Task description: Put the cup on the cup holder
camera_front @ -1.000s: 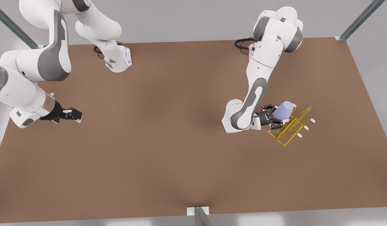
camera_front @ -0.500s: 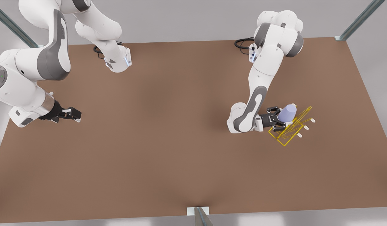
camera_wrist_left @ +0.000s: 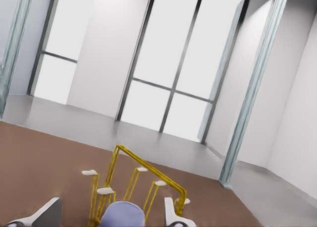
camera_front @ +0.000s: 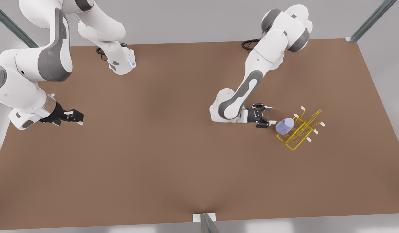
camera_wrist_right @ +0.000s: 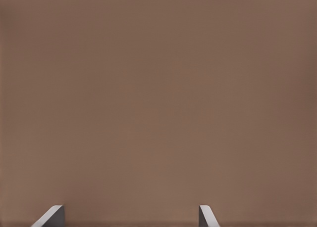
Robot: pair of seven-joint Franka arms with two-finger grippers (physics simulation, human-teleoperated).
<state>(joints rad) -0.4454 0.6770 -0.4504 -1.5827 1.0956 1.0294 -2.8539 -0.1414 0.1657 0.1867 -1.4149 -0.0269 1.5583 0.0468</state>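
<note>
The lavender-blue cup (camera_front: pixel 284 126) sits tilted on the yellow wire cup holder (camera_front: pixel 301 131), at the end of the rack toward the front view's left. My left gripper (camera_front: pixel 271 115) is open just left of the cup and does not touch it. In the left wrist view the cup (camera_wrist_left: pixel 123 214) lies beyond and between my two fingertips (camera_wrist_left: pixel 49 214), with the holder's white-capped prongs (camera_wrist_left: pixel 148 170) behind it. My right gripper (camera_front: pixel 77 117) waits open and empty over the table at the front view's far left.
The brown table (camera_front: pixel 173 155) is bare around the rack. Both arm bases stand at the far edge. A metal post (camera_front: pixel 207 223) rises at the middle of the near edge.
My left gripper opened, let go of the cup and drew back toward the front view's left. The cup settled lower on the holder. The right arm barely moved.
</note>
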